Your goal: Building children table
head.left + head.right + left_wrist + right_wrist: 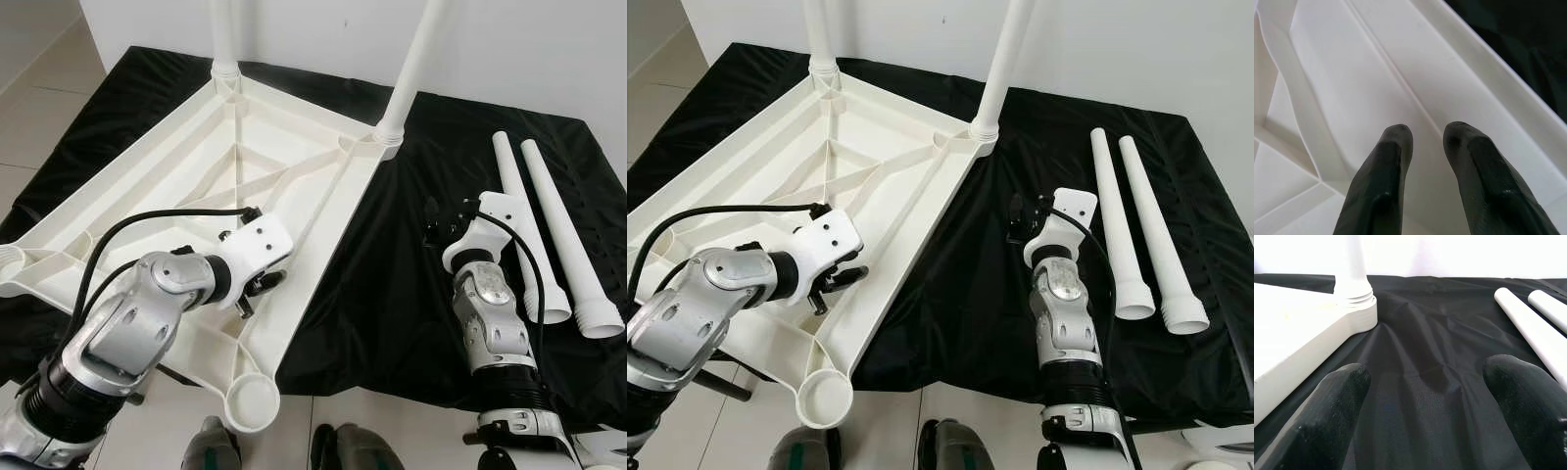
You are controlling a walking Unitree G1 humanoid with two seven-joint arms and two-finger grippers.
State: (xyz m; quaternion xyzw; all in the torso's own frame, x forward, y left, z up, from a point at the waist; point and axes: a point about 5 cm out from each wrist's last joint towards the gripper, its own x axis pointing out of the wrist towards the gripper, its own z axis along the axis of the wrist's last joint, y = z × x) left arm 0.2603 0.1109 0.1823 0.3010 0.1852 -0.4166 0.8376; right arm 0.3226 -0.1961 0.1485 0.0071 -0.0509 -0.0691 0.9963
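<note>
A white tabletop point(196, 166) lies upside down on a black cloth point(392, 294), ribs facing up. Two white legs point(223, 39) point(416, 69) stand upright in its far corner sockets. The near corner socket point(253, 401) is empty. Two loose white legs point(524, 225) point(568, 235) lie side by side on the cloth at the right. My left gripper point(257, 289) hovers over the tabletop's underside near its right rim, fingers point(1396, 142) a narrow gap apart and holding nothing. My right gripper point(431, 220) hangs wide open above the bare cloth between the tabletop and the loose legs.
The cloth ends just in front of me, with pale tiled floor point(39, 108) to the left and below. A white wall point(323, 29) stands behind the cloth. My own feet point(211, 446) are at the bottom edge.
</note>
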